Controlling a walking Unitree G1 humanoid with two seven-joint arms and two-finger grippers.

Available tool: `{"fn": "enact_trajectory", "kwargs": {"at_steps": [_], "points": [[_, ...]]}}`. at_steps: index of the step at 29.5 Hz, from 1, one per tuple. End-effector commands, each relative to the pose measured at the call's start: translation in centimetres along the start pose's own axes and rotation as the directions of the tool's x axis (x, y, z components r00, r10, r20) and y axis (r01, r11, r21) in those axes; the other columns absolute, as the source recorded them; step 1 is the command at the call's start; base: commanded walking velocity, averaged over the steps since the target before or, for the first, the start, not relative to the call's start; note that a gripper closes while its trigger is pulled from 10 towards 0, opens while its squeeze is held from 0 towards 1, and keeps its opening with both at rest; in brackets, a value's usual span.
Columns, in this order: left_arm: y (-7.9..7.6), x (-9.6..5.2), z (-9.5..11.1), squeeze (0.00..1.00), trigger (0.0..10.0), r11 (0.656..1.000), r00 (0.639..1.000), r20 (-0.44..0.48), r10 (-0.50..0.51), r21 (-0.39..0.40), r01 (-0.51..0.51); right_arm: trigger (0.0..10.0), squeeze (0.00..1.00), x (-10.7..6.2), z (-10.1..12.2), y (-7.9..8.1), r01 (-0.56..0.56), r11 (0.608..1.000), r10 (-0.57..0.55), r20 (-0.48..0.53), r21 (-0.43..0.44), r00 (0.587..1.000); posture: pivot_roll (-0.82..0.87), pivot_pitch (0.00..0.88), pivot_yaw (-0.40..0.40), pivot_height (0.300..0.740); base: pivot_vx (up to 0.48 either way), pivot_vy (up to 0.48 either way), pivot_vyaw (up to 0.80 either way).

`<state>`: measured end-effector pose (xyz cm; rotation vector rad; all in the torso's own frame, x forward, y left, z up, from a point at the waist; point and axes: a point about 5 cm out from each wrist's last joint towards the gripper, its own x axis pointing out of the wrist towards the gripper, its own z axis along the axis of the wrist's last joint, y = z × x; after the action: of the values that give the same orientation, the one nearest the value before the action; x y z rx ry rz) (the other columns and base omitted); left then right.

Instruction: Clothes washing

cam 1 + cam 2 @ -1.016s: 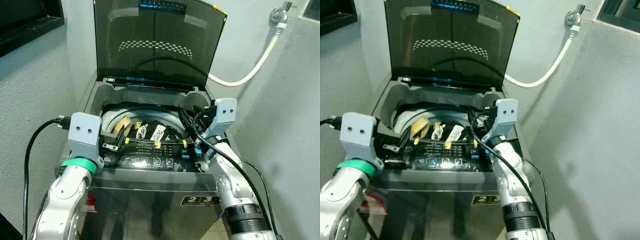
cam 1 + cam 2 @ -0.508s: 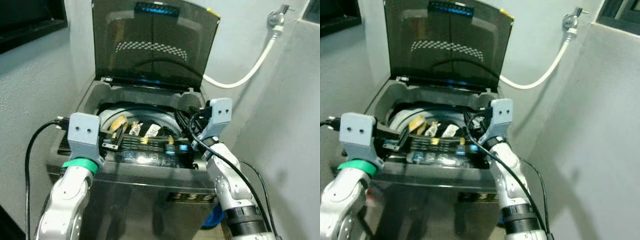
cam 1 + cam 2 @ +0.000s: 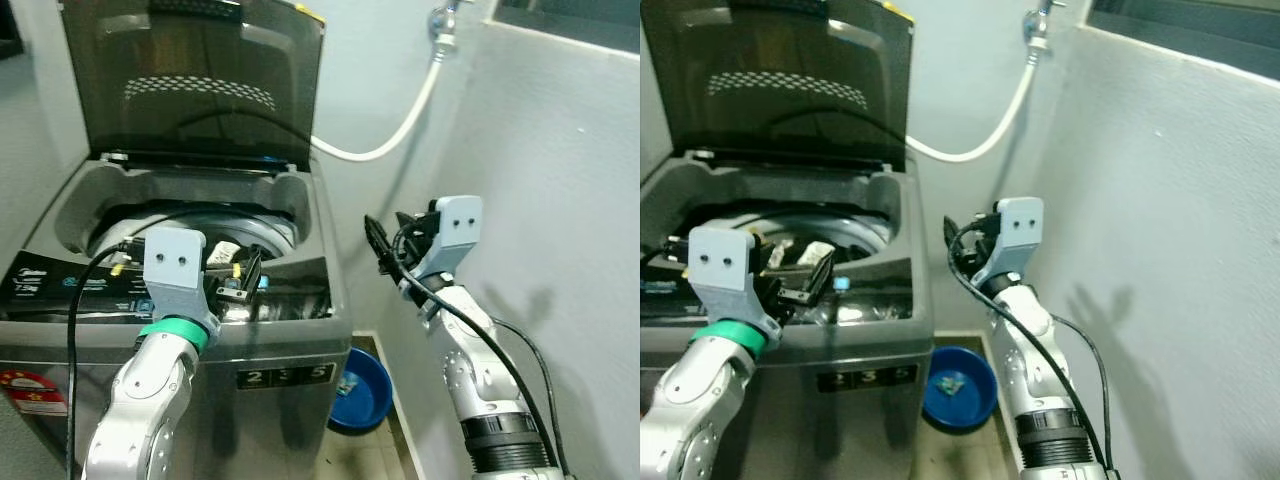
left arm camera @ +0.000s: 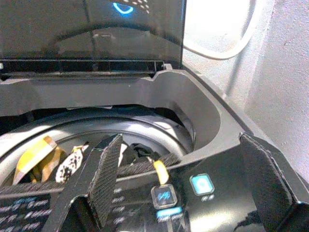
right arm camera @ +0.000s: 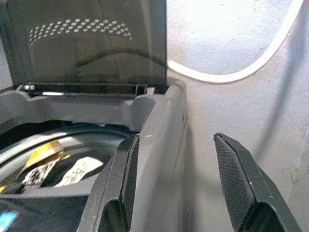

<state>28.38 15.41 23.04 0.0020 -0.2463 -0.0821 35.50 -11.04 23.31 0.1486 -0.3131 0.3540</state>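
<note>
Since a second ago the head camera has swung to the right, so the washing machine [image 3: 180, 290] now sits at about nine o'clock in the eye views instead of centre. Over the same second the right gripper [image 3: 380, 245], which was over the tub's right rim, has come off the machine and hangs in the air beside its right wall, at about three o'clock from the tub. Its fingers [image 5: 236, 179] stand wide apart and hold nothing.

Inside the drum [image 4: 140, 130] lie clothes [image 5: 72, 171], dark cloth with pale and yellow tags, low in the tub. The smoked lid [image 3: 195, 80] stands raised at twelve o'clock above the opening.

At six o'clock from the drum, the left gripper [image 3: 240, 285] hovers over the glossy control panel [image 4: 193, 193] on the front edge; its fingers [image 4: 104, 174] are spread wide and empty.

A white hose [image 3: 385, 140] runs from a wall tap [image 3: 440, 18] at one o'clock down behind the machine. On the floor at about five o'clock from the machine, between it and the grey wall [image 3: 560, 200], sits a blue basin [image 3: 960, 385].
</note>
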Motion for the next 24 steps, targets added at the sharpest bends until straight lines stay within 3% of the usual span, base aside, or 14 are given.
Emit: {"fn": "enact_trajectory", "kwargs": {"at_steps": [1, 11, 18, 24], "points": [[0.41, -0.29, 0.01, 0.00, 10.0, 1.000, 1.000, -0.003, 0.018, 0.008, -0.018, 10.0, 0.00, 0.06, -0.07, 0.50, -0.017, 1.000, 0.017, -0.006, 0.004, 1.000, 0.00, 0.000, -0.073, 0.740, 0.000, 0.000, 0.00], [0.57, -0.26, 0.06, 0.00, 10.0, 1.000, 1.000, 0.001, 0.008, 0.028, -0.008, 10.0, 0.00, 0.09, -0.05, 0.71, -0.025, 1.000, 0.025, -0.009, 0.008, 1.000, 0.00, 0.000, -0.079, 0.740, 0.000, 0.000, 0.00], [0.47, -0.15, -0.21, 0.00, 10.0, 0.994, 1.000, -0.012, -0.022, 0.103, 0.024, 10.0, 0.00, 0.14, -0.26, 0.90, -0.036, 0.999, 0.036, -0.016, 0.010, 0.999, 0.01, 0.000, -0.087, 0.740, 0.000, 0.000, 0.00], [0.45, -0.08, 0.12, 0.00, 10.0, 0.996, 1.000, 0.011, -0.007, 0.090, 0.006, 10.0, 0.00, 0.18, -0.20, 1.31, -0.056, 0.998, 0.056, -0.005, 0.019, 0.998, 0.02, 0.000, -0.088, 0.740, 0.000, 0.000, 0.00]]}}
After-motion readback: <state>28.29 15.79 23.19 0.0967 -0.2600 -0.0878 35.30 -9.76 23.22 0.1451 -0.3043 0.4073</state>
